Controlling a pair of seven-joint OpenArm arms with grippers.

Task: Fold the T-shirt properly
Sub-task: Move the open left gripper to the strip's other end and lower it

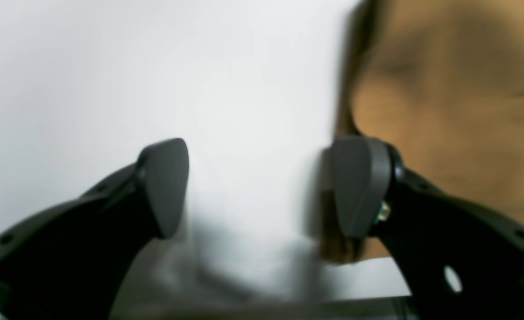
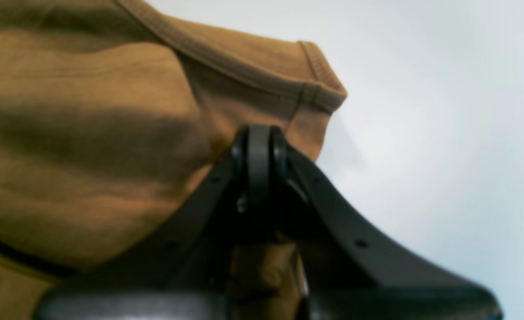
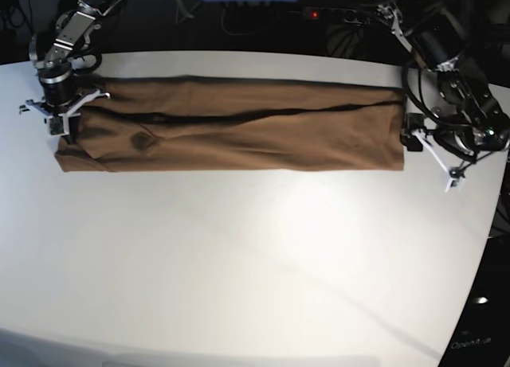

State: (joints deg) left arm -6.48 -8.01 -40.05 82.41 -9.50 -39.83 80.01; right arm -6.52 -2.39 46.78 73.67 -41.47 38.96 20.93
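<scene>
The plain tan-brown cotton T-shirt (image 3: 231, 136) lies on the white round table (image 3: 255, 263) as a long narrow band, already folded along its length, and its long axis runs from 9 o'clock to 3 o'clock in the base view, in the far half of the table. The right gripper (image 2: 259, 146) stands at the 9 o'clock end of this band; its jaws are pressed together and in the right wrist view the cloth, near a stitched hem, is pinched between them, so I judge that it grasps this end of the shirt. The left gripper (image 1: 262, 186) is at the 3 o'clock end, and its jaws stand wide apart with only bare table between them; the edge of the shirt is just beside one dark pad (image 1: 359, 186), toward 3 o'clock in the left wrist view, and it holds nothing. The next fold probably has to bring one short end over the other along the long axis. For this the left gripper must first come onto the cloth edge beside it and close there, because now only the 9 o'clock end is held.
</scene>
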